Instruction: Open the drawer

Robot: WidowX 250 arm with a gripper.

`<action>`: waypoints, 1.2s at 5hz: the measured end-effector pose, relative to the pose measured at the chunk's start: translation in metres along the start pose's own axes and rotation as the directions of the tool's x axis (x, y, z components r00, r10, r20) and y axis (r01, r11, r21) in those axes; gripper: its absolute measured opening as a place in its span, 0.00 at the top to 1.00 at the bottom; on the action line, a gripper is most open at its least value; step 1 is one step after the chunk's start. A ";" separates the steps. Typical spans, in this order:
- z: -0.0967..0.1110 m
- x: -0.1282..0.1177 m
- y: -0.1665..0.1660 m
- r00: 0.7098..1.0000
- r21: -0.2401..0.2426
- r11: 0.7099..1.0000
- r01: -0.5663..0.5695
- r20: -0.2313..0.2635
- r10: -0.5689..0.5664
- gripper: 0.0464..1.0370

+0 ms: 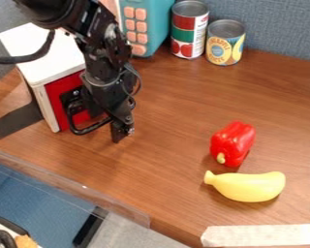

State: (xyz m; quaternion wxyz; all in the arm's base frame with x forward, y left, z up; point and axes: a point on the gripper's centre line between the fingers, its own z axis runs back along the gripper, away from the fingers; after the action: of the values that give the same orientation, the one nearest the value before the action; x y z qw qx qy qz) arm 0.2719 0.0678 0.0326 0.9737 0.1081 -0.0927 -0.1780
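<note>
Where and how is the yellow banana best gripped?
Take the yellow banana at its thick middle, probably from straight above, closing across its width: it lies on its side on the table, longer than wide. Mind the red pepper close behind.

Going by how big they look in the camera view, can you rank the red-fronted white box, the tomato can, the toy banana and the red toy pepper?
1. Red-fronted white box, though partly hidden
2. Tomato can
3. Toy banana and red toy pepper: too alike to rank; the banana just looks longer
</note>
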 end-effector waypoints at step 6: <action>0.008 -0.013 -0.065 0.999 -0.063 0.997 0.051 0.004 -0.051 0.90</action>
State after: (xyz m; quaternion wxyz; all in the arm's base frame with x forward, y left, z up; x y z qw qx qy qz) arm 0.2370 0.0116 0.0223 0.9716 0.0793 -0.0855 -0.2059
